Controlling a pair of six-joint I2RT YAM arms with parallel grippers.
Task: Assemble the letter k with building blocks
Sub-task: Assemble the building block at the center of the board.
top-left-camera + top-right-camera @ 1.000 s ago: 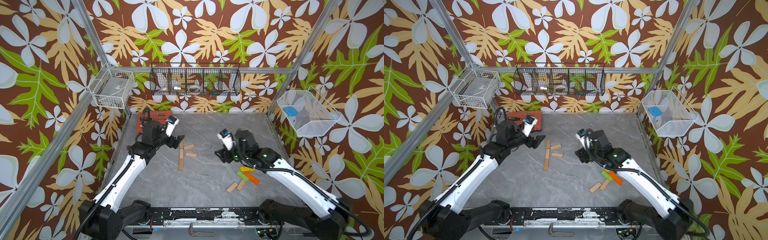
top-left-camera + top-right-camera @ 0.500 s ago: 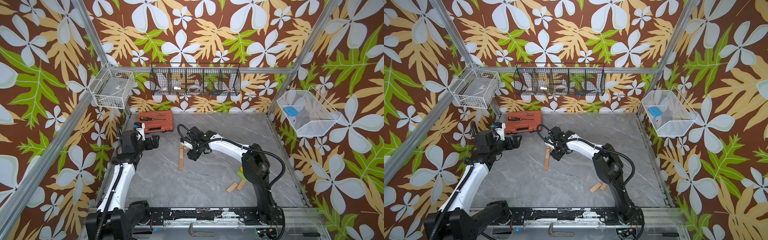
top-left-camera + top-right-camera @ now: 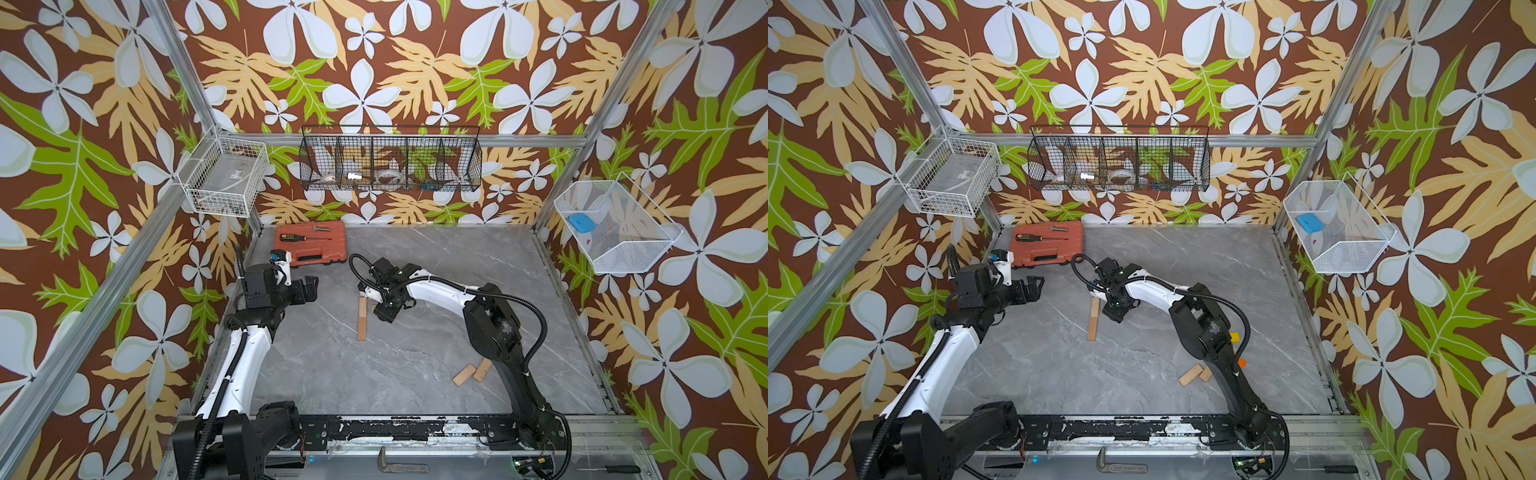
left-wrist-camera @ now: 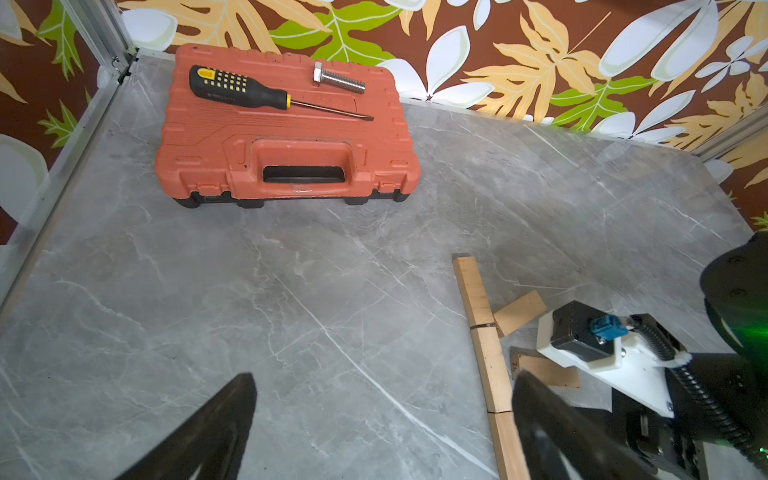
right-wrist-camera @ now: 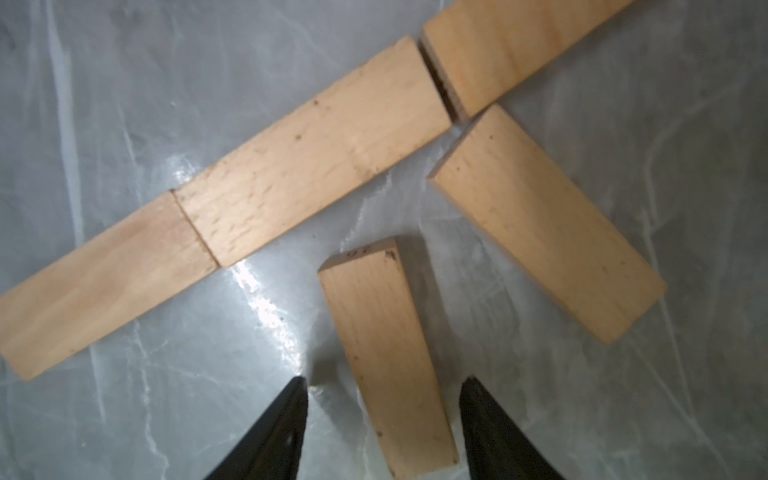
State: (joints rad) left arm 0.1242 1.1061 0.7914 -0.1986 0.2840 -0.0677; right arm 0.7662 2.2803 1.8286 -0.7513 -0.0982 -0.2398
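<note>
While the left end effector (image 4: 384, 376) is hanging wide by the table's (image 3: 415, 365) left edge, the right end effector (image 5: 385, 380) is straddling a loose plank (image 5: 382, 332), jaws part-open, not touching. The plank is lying left of the table's middle, lengthwise between them.

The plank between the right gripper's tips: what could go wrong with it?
The plank lies askew between the tips of the open right gripper, so closing might twist it. The three-plank row and the slanted plank lie very close; a bump could knock the k crooked.
</note>
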